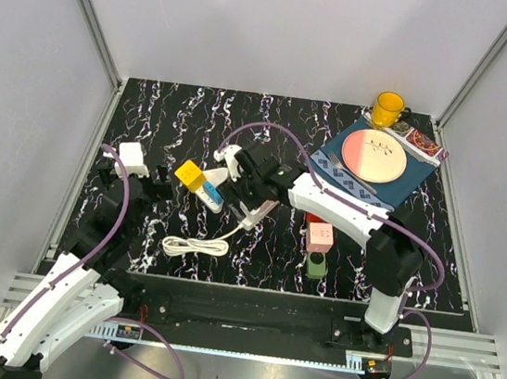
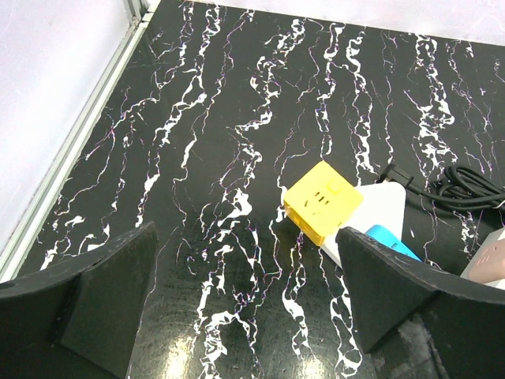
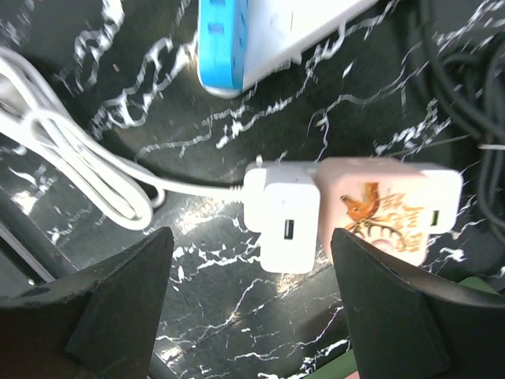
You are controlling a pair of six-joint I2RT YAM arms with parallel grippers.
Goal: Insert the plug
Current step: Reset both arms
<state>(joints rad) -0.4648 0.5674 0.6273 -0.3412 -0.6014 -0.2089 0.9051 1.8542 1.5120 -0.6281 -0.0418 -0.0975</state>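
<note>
The white charger plug (image 3: 282,217) sits plugged into a white power strip on the black, white-veined marble-pattern table (image 1: 179,114), directly under the right gripper (image 3: 251,237). The right gripper's jaws stand wide, one on each side of the plug, and touch nothing. The plug is a smooth, rounded plastic block with a small slot on its upper face. A white cable (image 3: 87,170) runs from the end of the strip under it into a loose coil.

Surroundings:
- A pink adapter (image 3: 387,205) with an orange print touches the plug's side.
- A second power strip (image 3: 237,31), glossy white with a blue adapter plugged into it, lies just beyond the plug.
- The yellow cube socket (image 2: 322,199), with slotted faces, rests against the second power strip's far end.
- A black cable (image 3: 465,71) curls beside the pink adapter.
- A blue placemat (image 1: 405,177) at the far right carries a pink-and-cream plate (image 1: 375,156). A yellow mug (image 1: 388,108) stands behind it.

The left gripper (image 2: 246,237) hangs near the yellow cube socket, with its jaws spread fully and nothing between them.
</note>
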